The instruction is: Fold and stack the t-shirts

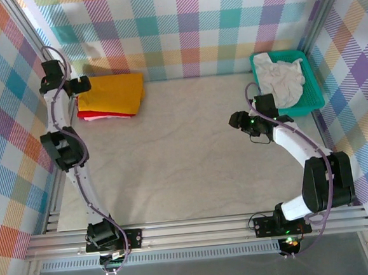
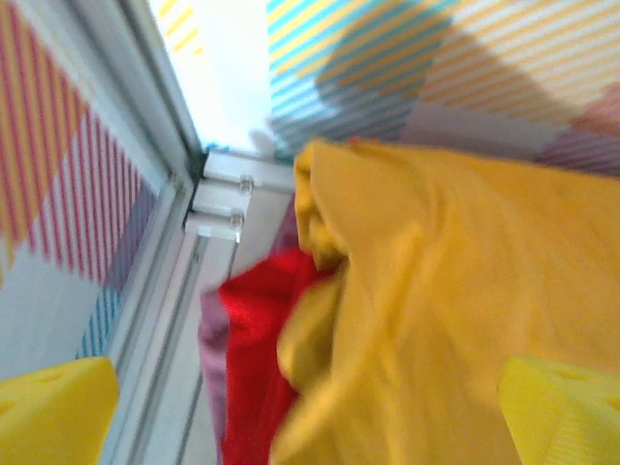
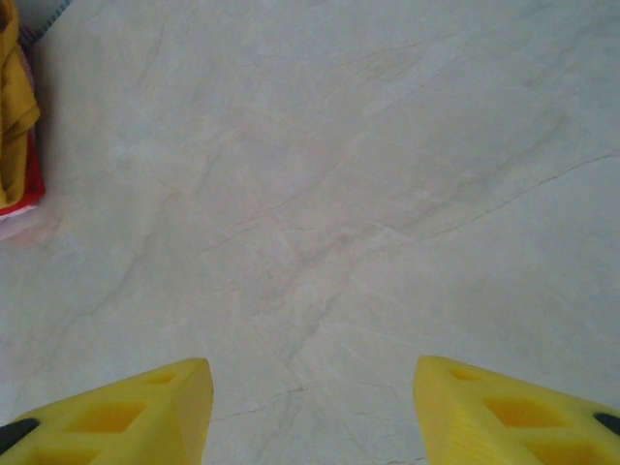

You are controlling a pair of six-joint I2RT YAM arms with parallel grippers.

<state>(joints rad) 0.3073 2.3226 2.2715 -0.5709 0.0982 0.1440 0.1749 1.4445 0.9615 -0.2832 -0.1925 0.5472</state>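
The left pincer [image 2: 308, 417] is released, its yellow fingers spread wide. In its wrist view the mustard-yellow tee [image 2: 455, 291] lies between and just beyond them. I cannot tell whether a finger touches the cloth. Under the yellow one, toward 8 o'clock in that view, the red tee [image 2: 254, 368] shows its edge, with a paler pink layer beside it. From above, this pile sits at about 10 o'clock on the table [image 3: 368, 194], near the far-left corner. The yellow lies flat and squared on top of the red.

The right pincer [image 3: 315, 412] is also released and grasps nothing. It hangs over bare table right of the middle, pointing toward 9 o'clock, well apart from the pile. Behind it, at about 2 o'clock from above, the off-white tee [image 1: 281, 77] lies crumpled in the teal basket [image 1: 304, 109].

I judge that three tees are folded and stacked and the fetching of the last one is not yet begun. The next move falls to the right arm. It would need to swing round toward 2 o'clock, reach into the basket, and pinch a good bunch of the cloth. Then it must lift the tee clear of the rim and spread it on the open middle for folding. The left arm should draw away from the pile without dragging the yellow layer.
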